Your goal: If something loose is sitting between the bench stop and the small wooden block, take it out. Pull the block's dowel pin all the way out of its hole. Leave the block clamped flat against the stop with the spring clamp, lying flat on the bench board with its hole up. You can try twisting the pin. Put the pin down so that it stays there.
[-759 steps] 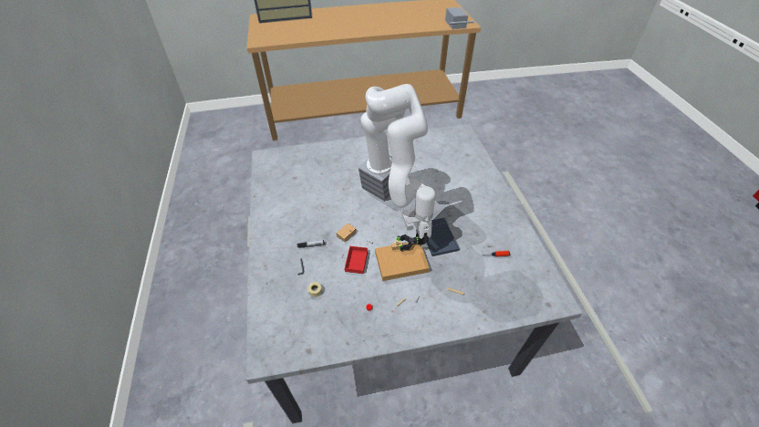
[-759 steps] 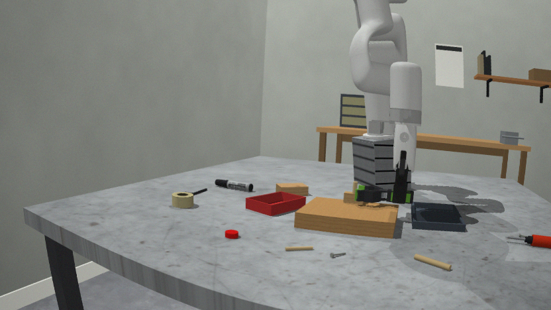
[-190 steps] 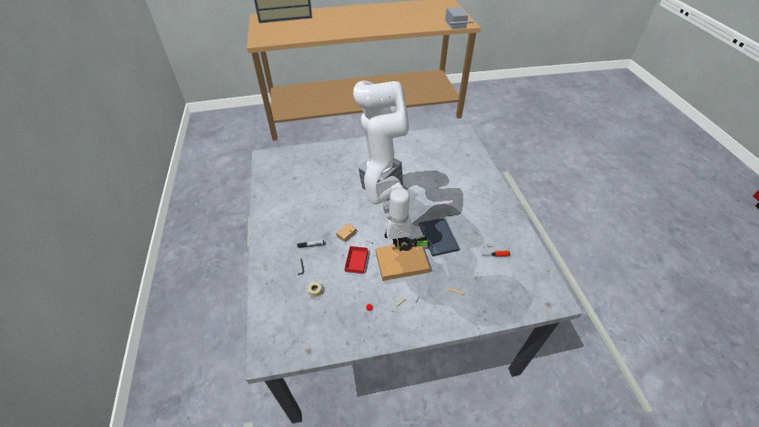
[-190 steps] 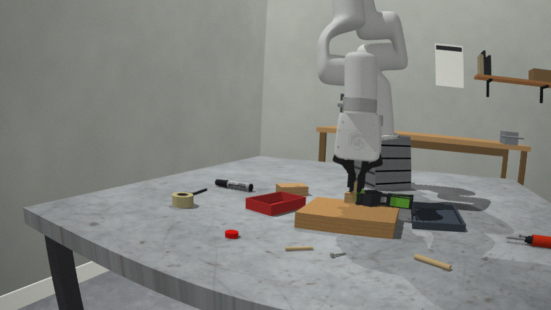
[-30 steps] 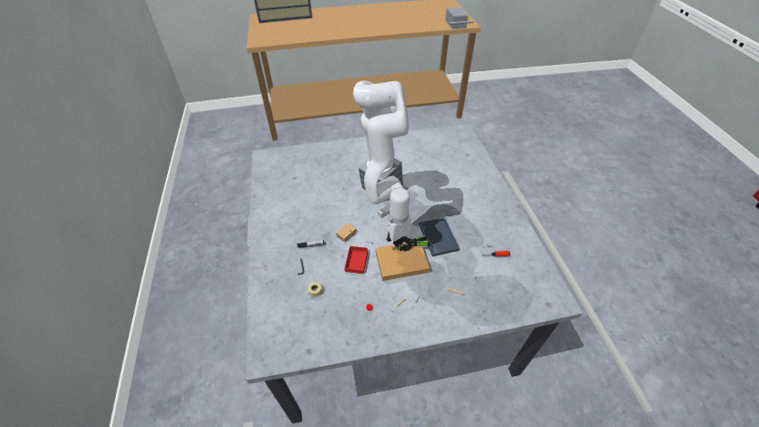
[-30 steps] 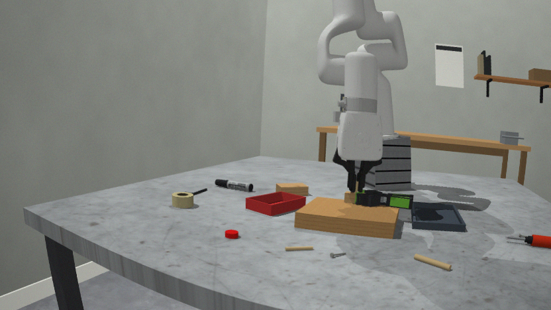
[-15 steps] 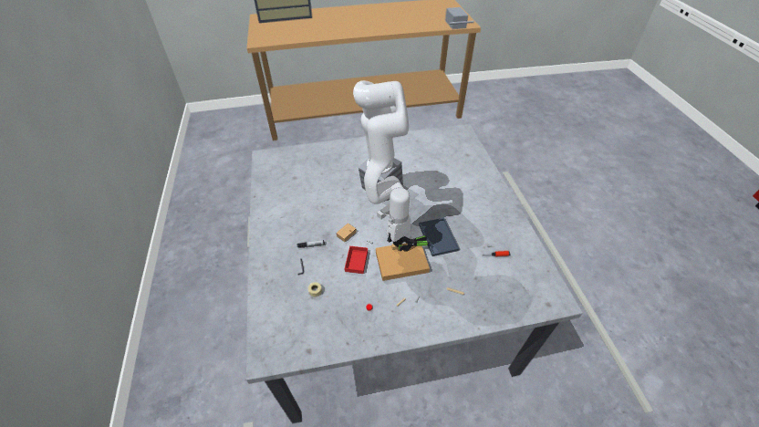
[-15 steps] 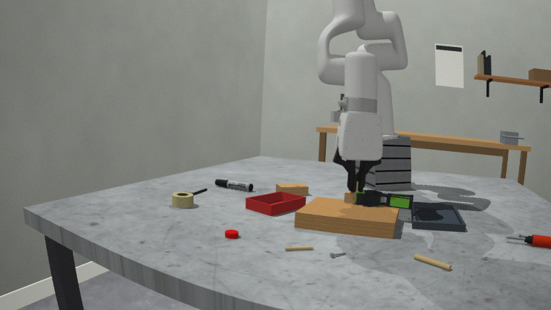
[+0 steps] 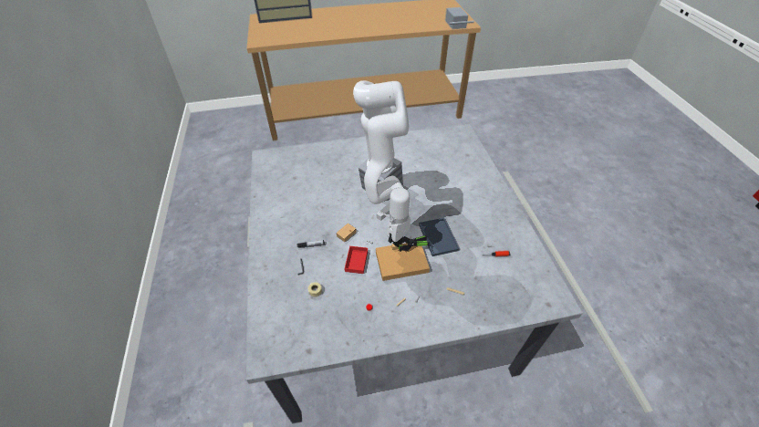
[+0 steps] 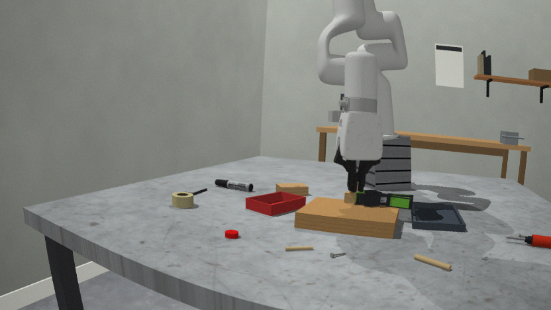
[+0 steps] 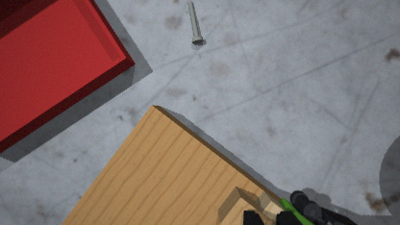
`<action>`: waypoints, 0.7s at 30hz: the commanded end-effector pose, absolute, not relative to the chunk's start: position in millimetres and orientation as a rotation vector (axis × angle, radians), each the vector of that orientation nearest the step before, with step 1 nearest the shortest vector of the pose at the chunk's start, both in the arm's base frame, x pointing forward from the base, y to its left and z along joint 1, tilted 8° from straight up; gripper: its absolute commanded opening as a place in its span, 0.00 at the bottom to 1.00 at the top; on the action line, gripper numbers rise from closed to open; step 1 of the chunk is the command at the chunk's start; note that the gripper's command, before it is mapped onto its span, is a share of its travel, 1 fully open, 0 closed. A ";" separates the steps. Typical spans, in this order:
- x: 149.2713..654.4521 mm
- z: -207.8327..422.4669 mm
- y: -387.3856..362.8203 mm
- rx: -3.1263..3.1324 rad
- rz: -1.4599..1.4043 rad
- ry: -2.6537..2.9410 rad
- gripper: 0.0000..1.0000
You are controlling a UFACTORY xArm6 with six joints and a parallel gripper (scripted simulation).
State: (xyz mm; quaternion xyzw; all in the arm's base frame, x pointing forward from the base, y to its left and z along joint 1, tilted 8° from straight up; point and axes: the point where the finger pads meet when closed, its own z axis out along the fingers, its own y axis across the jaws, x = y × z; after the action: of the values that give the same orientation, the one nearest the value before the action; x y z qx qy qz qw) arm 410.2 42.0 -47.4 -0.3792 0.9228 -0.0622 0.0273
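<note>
The wooden bench board (image 9: 404, 264) (image 10: 342, 218) (image 11: 159, 178) lies on the table. The small wooden block (image 10: 349, 197) (image 11: 235, 206) sits near the middle of the board's back edge. The black and green spring clamp (image 9: 418, 243) (image 10: 385, 200) (image 11: 308, 210) lies beside the block at that edge. My gripper (image 9: 399, 242) (image 10: 356, 186) (image 11: 267, 218) points straight down over the block. It is shut on the pale dowel pin, which shows only as a sliver between the fingers. I cannot make out the bench stop.
A red tray (image 9: 356, 259) (image 10: 274, 202) (image 11: 43, 62) lies left of the board and a dark tray (image 9: 439, 236) (image 10: 437, 217) right of it. A screw (image 11: 194, 24) (image 10: 337, 254), two loose dowels (image 10: 299, 248) (image 10: 432, 261), a red cap (image 10: 231, 234), a tape roll (image 10: 182, 199), a marker (image 10: 233, 185) and a screwdriver (image 10: 537, 240) lie around.
</note>
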 end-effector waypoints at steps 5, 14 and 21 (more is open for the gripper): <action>411.4 -46.0 42.2 -1.221 -0.192 2.829 0.00; 411.4 -45.8 42.2 -1.129 -0.189 2.862 0.00; 411.4 -45.7 42.2 -1.034 -0.186 2.894 0.00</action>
State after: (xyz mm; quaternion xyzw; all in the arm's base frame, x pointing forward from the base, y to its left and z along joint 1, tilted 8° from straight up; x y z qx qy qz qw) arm 410.1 41.9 -46.8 -0.3511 0.9340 -0.0595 0.0284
